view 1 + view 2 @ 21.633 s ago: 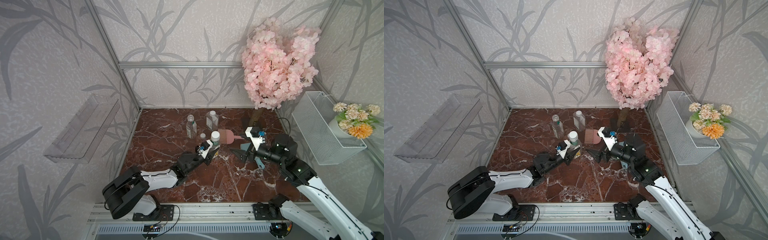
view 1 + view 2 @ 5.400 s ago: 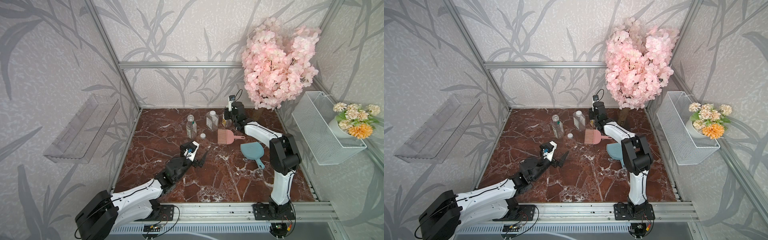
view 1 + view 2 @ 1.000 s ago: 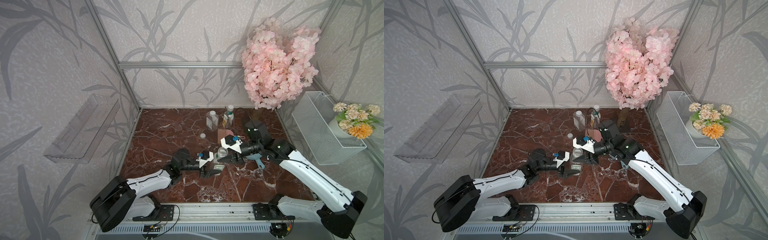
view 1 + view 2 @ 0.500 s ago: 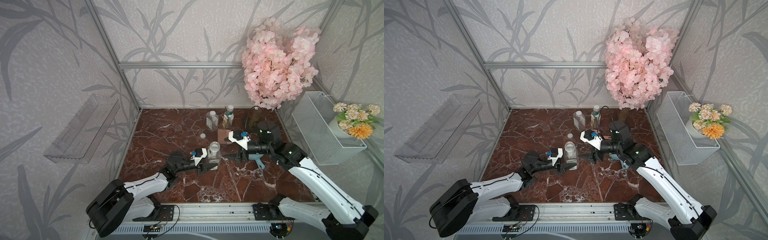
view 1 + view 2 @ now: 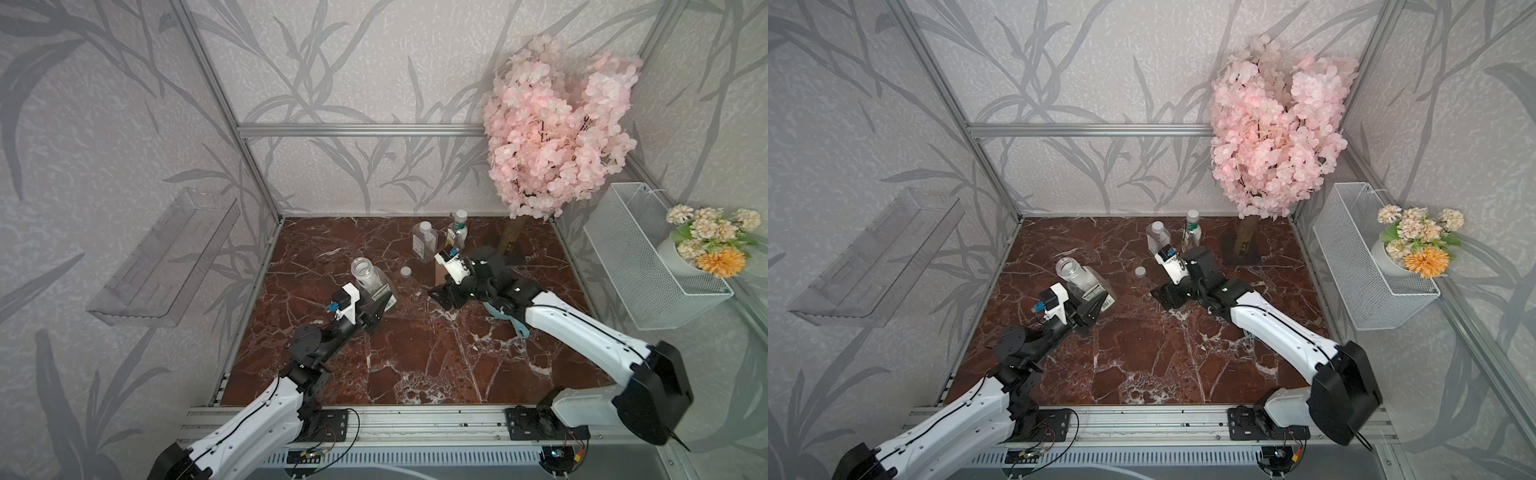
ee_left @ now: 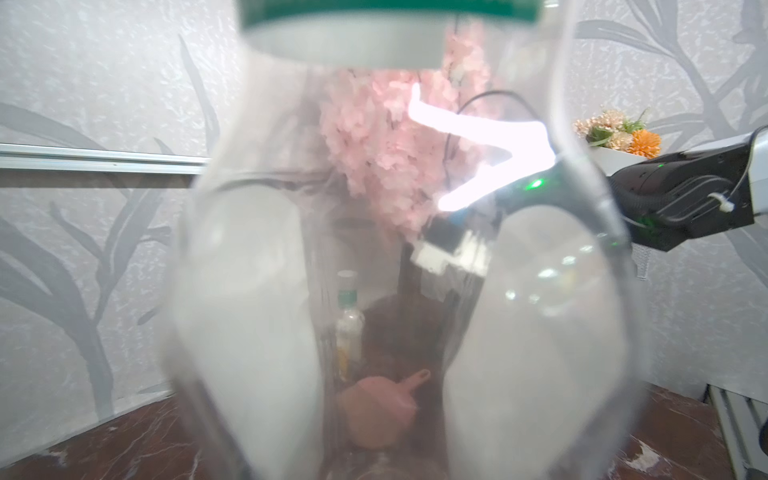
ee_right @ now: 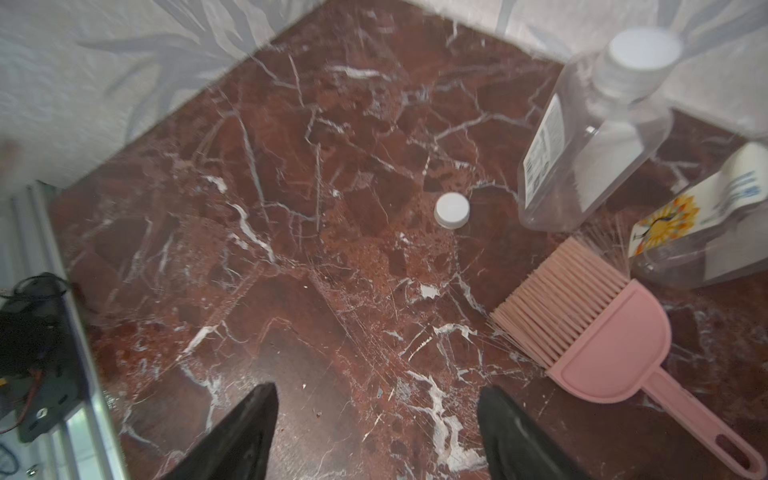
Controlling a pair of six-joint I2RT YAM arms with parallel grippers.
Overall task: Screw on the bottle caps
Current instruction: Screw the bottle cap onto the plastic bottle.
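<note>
The left gripper (image 5: 376, 307) was clamped on the lower body of the open bottle (image 5: 365, 274). The bottle was tilted, w/ its bare neck leaning up and toward the left wall. In both top views the black fingers hugged the labelled part (image 5: 1100, 297), but whether the base touched the table (image 5: 415, 365) could not be told. In the left wrist view the bottle (image 6: 395, 249) filled nearly the whole frame, blurred, w/ a green-and-white band at one edge.

The right gripper (image 5: 442, 293) hung low over the table, jaws spread wide w/ nothing btwn them. In the right wrist view its dark fingers (image 7: 249, 432) stood well apart over bare marble.

The loose cap (image 5: 405, 271) lay flat on the table btwn the two grippers, apart from both (nearer the right one). It also showed in the right wrist view (image 7: 452, 210), near the square bottle (image 7: 582, 145).

The square bottle stood upright w/ its white cap on. Just beside it, toward the back wall, the rear bottle (image 5: 458, 230) stood capped too.

A pink brush (image 7: 602, 345) lay by both bottles, bristles toward the left. A blue dustpan (image 5: 511, 320) was partly hidden under the right arm.
</note>
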